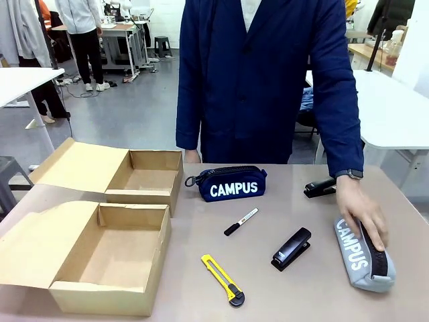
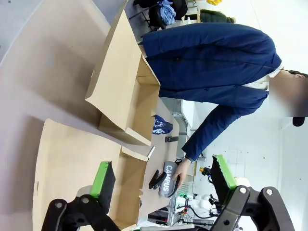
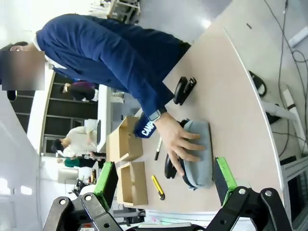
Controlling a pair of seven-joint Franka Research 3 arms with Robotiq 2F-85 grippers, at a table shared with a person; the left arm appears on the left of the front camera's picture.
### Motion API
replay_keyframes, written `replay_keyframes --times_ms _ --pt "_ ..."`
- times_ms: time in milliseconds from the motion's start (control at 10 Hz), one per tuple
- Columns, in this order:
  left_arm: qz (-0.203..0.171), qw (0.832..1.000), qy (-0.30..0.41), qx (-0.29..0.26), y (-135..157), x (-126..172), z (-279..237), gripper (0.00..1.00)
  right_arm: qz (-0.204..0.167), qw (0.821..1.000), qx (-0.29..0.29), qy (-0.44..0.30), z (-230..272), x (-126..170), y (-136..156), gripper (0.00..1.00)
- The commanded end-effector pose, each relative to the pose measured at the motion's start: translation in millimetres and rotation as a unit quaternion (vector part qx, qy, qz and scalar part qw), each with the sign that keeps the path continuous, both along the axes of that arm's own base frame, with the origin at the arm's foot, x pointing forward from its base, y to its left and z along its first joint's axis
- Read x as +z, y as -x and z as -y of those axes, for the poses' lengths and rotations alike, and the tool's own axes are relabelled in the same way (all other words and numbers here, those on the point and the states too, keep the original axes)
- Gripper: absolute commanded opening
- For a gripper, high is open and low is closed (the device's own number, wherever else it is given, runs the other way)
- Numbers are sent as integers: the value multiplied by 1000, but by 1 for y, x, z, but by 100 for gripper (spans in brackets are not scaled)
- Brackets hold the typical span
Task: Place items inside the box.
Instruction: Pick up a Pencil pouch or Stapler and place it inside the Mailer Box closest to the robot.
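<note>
We see a smooth grey floor (image 1: 134, 114) stretching back behind our tan tabletop (image 1: 315, 295). 2 white tables flank it, the left white table (image 1: 23, 80) and the right white table (image 1: 395, 114). Farther back stands a cluttered workbench (image 1: 124, 30) with a dark stool (image 1: 163, 44) beside it. Loose cables (image 1: 70, 86) trail over the floor near a person in a white top and black trousers (image 1: 84, 33). A grey seat (image 1: 7, 176) pokes in at the left edge. In the right wrist view we find a black cable loop (image 3: 258, 84) and a white power strip (image 3: 289, 103) on the floor beside the table. The light is bright and even, with soft shadows.
</note>
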State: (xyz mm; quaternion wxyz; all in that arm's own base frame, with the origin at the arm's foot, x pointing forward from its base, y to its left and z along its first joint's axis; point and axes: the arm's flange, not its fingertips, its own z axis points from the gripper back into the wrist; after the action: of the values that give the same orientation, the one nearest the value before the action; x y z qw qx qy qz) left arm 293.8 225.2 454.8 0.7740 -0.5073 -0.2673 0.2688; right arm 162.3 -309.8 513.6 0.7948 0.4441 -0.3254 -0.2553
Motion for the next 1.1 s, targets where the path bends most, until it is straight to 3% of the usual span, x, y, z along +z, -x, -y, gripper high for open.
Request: replay_keyframes --times_ms 0,300,500,700,800,900,1000 --pt "10 1000 -4 -6 1 0 -1 100 -17 999 25 20 -14 -8 -44 100" --pt "10 1000 -4 -6 1 0 -1 100 -27 998 37 39 -28 -10 -66 100" --pt "10 1000 -4 -6 1 0 -1 100 -35 989 95 105 -62 -19 -103 100" --pt "10 1000 -4 -6 1 0 -1 100 -7 933 251 257 -148 -51 -161 100" --pt "10 1000 -4 -6 1 0 -1 100 14 896 336 292 -179 -68 -172 100" --pt "10 1000 -4 -6 1 0 -1 100 21 884 377 277 -197 -77 -178 100" --pt "10 1000 -4 -6 1 0 -1 100 1 920 268 287 -187 -65 -173 100"
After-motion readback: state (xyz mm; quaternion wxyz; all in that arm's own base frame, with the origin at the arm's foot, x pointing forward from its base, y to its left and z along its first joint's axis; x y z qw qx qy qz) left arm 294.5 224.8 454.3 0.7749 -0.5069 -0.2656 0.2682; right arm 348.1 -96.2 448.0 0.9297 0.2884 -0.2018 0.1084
